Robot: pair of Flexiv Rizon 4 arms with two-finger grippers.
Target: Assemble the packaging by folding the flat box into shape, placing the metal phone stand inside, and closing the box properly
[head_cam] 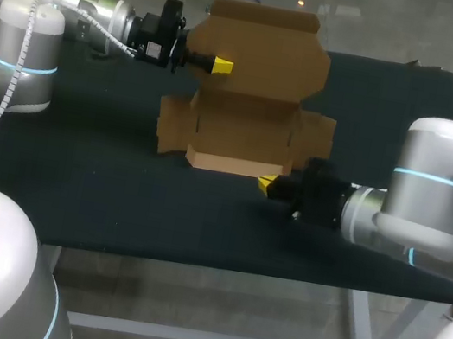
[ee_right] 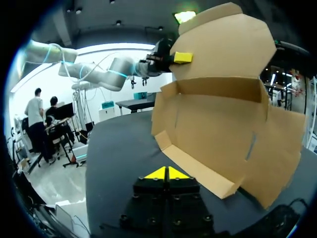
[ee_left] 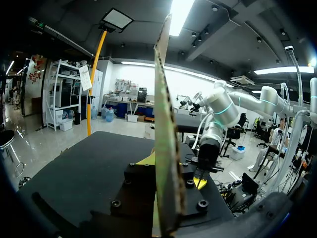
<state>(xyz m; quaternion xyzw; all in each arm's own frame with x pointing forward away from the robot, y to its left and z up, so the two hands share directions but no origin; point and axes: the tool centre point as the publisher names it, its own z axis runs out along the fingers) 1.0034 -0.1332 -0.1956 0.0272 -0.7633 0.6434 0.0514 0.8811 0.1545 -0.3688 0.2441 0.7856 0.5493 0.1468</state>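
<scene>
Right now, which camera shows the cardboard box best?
The right wrist view: the cardboard box stands open and large, inner walls and flaps plain. The head view shows it whole from above, farther off; the left wrist view catches only its lid edge-on.

One cardboard box [head_cam: 242, 128] is counted on the one black worktop [head_cam: 117, 194], and two robot arms are counted, a left arm [head_cam: 88, 9] and a right arm [head_cam: 431, 206], each fitted with one end effector, namely the left end effector [head_cam: 221, 65] and the right end effector [head_cam: 266, 183].
</scene>
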